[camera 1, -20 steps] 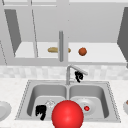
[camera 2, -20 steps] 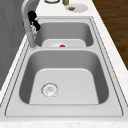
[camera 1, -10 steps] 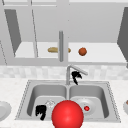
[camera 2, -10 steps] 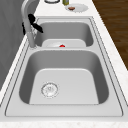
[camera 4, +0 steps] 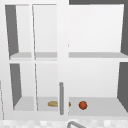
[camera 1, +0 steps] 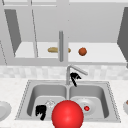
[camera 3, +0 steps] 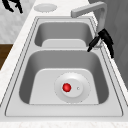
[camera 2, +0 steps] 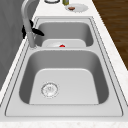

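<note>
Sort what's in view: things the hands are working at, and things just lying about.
In hand: right hand at the faucet; left hand over the sink's front edge.
Lying about: red ball, plate, orange fruit, bread roll.

The right hand (camera 1: 75, 78) hangs just beside the faucet (camera 1: 68, 75), behind the right basin, where a plate (camera 3: 72, 87) lies. The left hand (camera 1: 40, 111) is at the left basin's front. Above, a ball (camera 1: 82, 51) sits on the cabinet shelf (camera 1: 100, 53).
</note>
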You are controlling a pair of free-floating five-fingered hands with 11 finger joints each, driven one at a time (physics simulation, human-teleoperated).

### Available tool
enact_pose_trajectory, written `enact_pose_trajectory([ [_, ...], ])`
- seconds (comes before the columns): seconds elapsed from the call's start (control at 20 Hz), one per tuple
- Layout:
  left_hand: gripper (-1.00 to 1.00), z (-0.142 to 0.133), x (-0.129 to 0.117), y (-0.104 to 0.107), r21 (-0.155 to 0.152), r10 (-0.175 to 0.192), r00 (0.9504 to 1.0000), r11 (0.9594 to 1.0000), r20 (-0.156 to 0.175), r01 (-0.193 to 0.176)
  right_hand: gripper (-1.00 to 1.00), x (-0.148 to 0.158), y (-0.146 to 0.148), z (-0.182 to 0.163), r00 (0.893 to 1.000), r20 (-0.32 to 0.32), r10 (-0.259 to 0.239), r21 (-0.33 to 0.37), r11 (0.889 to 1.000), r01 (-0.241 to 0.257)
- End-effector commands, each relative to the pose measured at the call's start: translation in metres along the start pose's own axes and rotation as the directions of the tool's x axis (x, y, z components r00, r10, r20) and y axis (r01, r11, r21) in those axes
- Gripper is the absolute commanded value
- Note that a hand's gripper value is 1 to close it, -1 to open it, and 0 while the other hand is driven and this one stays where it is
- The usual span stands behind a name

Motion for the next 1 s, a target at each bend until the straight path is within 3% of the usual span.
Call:
enact_pose_trajectory([
  [0.0, 0.0, 0.0, 0.0, 0.0, 0.0, 0.0, 1.0, 1.0, 0.0, 0.0, -1.0, 0.004, 0.0164, -0.0229, 1.0, -0.008, 0.021, 0.043, 0.999, -0.021],
  [0.6, 0.0, 0.0, 0.0, 0.0, 0.0, 0.0, 1.0, 1.0, 0.0, 0.0, -1.0, -0.0017, 0.0141, -0.021, 0.997, 0.063, -0.039, 0.05, 0.998, 0.036],
  [0.95, 0.0, 0.0, 0.0, 0.0, 0.0, 0.0, 1.0, 1.0, 0.0, 0.0, -1.0, -0.0004, 0.0145, -0.019, 0.997, 0.064, -0.036, 0.055, 0.998, 0.033],
])
